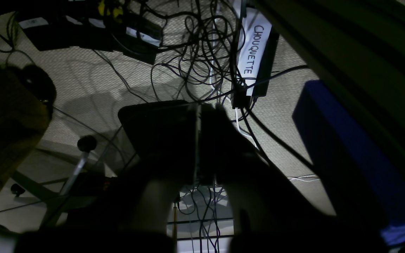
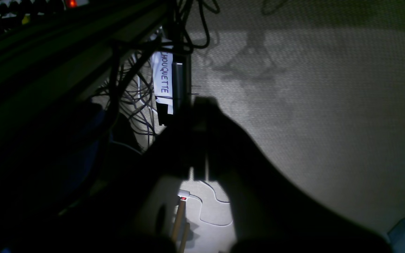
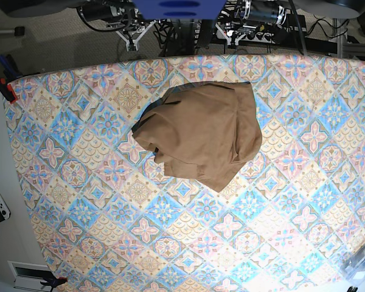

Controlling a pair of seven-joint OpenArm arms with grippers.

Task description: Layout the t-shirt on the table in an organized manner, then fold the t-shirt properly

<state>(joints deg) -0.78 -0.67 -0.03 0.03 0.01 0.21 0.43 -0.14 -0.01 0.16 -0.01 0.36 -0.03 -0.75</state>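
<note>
The tan-brown t-shirt lies crumpled in a loose heap on the patterned table, a little behind its middle. Neither sleeve is spread out. Both arms are pulled back past the table's far edge, away from the t-shirt. In the left wrist view my left gripper is shut, its dark fingers pressed together over the carpeted floor. My right gripper is also shut and empty, seen in shadow in the right wrist view.
Beyond the far edge stand the robot's blue base and tangled cables. A white label reading CHOUQUETTE lies on the floor. A clear plastic item sits at the table's near right corner, and red clamps at the left edge.
</note>
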